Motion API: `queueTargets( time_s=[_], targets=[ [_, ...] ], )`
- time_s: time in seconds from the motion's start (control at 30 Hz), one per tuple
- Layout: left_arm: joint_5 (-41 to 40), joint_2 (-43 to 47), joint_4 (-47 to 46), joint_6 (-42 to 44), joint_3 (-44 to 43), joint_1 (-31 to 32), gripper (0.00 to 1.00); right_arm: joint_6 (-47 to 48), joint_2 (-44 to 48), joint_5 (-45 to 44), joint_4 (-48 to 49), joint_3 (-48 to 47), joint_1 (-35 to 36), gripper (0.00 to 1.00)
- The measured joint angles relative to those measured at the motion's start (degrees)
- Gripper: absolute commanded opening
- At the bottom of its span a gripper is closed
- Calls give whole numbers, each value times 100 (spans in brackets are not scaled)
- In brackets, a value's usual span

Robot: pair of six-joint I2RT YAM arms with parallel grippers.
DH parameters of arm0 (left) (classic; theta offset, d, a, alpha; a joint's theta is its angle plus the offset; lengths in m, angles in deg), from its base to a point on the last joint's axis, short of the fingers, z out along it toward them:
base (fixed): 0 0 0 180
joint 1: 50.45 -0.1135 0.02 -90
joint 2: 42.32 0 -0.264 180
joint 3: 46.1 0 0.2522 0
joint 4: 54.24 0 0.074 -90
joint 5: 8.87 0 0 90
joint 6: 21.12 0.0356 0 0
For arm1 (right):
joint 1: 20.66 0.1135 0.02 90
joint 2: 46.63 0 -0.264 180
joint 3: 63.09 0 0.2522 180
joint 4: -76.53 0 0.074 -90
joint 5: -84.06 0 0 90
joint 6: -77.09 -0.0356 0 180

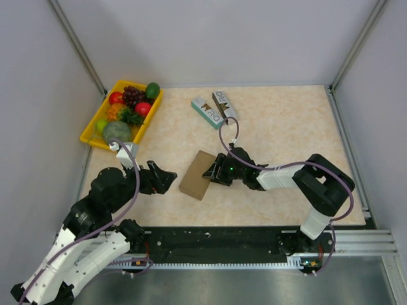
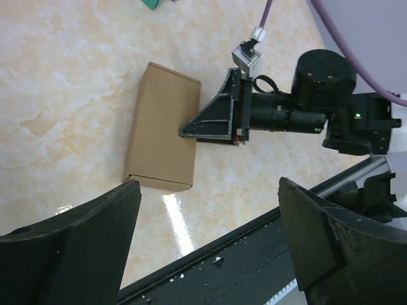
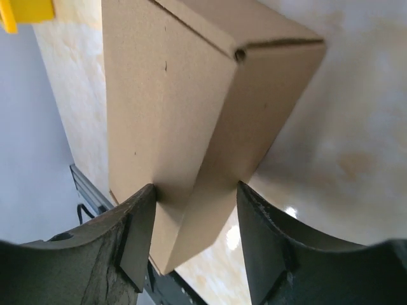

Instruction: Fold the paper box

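The paper box [image 1: 196,175] is a closed plain brown carton lying near the table's front middle. It also shows in the left wrist view [image 2: 162,127] and fills the right wrist view [image 3: 172,95]. My right gripper [image 1: 212,171] reaches in from the right and is shut on the box's long right edge [image 3: 196,210], one finger on the top face and the other on the side face. My left gripper [image 1: 166,180] is open and empty, just left of the box and apart from it, with its fingers [image 2: 76,241] spread wide.
A yellow fruit tray [image 1: 89,136] with several fruits stands at the back left. A teal printed box [image 1: 206,112] and a brown-white printed box [image 1: 224,103] lie at the back middle. The black base rail [image 1: 222,238] runs along the near edge.
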State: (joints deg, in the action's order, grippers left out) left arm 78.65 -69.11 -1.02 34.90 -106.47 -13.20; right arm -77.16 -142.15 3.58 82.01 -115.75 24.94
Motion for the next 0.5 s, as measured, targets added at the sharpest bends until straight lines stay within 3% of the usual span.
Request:
queueTargets(
  time_s=[0.47,0.5],
  targets=[
    [138,153,640,334,-1281,-2,93,291,-1733,-271,-68,-2282,929,50],
    [160,155,717,378,-1458,-2,93,96,-2188,-273,-81,-2841,1200,50]
  ],
)
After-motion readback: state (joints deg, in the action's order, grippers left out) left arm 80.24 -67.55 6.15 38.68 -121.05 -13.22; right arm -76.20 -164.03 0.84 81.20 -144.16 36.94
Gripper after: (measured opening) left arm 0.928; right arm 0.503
